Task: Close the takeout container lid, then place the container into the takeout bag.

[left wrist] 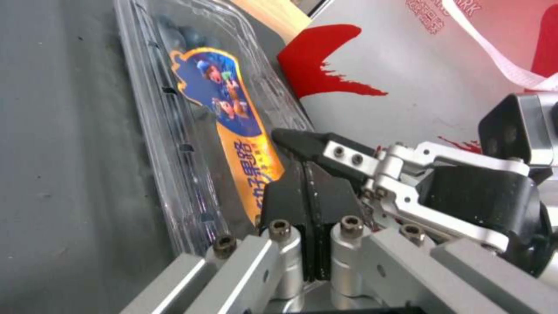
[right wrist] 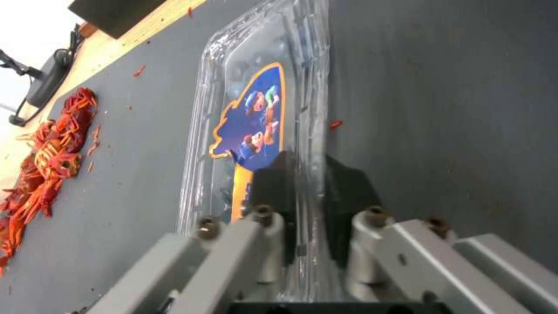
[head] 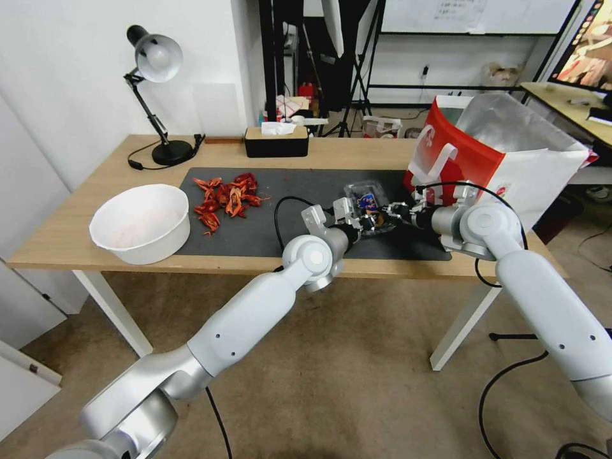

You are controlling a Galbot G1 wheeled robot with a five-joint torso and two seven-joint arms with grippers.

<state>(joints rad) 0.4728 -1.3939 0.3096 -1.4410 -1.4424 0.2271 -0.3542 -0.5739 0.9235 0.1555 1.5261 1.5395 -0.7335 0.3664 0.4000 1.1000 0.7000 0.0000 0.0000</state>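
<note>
Black fingers (right wrist: 273, 183) of the right gripper (right wrist: 308, 192) straddle the container (right wrist: 261, 131) edge, closing on the rim with the lid (right wrist: 253, 122) down and its blue-orange label up. From the opposite side the left gripper (left wrist: 308, 192) pinches the rim, jaws pressed together. Container lies on the dark mat (head: 299, 185), long axis running between the two grippers. Just beyond the right arm stands the takeout bag (head: 510, 159), so that arm looks nearer for the transfer.
</note>
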